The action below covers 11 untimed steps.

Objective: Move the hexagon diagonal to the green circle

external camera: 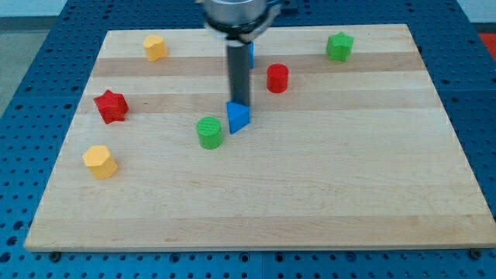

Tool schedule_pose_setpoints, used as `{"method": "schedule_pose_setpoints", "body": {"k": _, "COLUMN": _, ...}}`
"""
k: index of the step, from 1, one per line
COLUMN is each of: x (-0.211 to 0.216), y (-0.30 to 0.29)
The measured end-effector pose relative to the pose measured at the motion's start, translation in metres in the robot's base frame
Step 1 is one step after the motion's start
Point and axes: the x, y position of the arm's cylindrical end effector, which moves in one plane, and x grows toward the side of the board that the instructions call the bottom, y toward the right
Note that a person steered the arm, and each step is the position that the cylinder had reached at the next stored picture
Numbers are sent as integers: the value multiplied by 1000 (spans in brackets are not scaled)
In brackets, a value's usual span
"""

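Note:
The yellow hexagon [155, 47] sits near the board's left edge. The green circle [209, 132] stands left of the board's centre. A blue triangle [238, 117] lies just to its upper right, close to it. My tip [239, 104] rests at the top edge of the blue triangle, touching or nearly touching it, and up and to the right of the green circle. The tip is far from the hexagon, which lies well to the left and lower down.
A red star [111, 106] and a second yellow block [100, 161], perhaps a heart, lie at the left. A red circle [277, 78] is right of the rod. A blue block [249, 53] is partly hidden behind the rod. A green star [339, 46] is at top right.

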Motion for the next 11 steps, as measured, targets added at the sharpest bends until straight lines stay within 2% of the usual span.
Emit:
{"method": "schedule_pose_setpoints", "body": {"k": 1, "x": 15, "y": -60}}
{"method": "schedule_pose_setpoints", "body": {"k": 2, "x": 6, "y": -82}}
{"method": "schedule_pose_setpoints", "body": {"k": 3, "x": 23, "y": -130}}
{"method": "schedule_pose_setpoints", "body": {"k": 4, "x": 63, "y": -195}}
{"method": "schedule_pose_setpoints", "body": {"k": 5, "x": 83, "y": -231}}
{"method": "schedule_pose_setpoints", "body": {"k": 7, "x": 98, "y": -20}}
{"method": "schedule_pose_setpoints", "body": {"k": 8, "x": 121, "y": -49}}
{"method": "schedule_pose_setpoints", "body": {"k": 10, "x": 90, "y": -65}}
{"method": "schedule_pose_setpoints", "body": {"k": 11, "x": 102, "y": -121}}
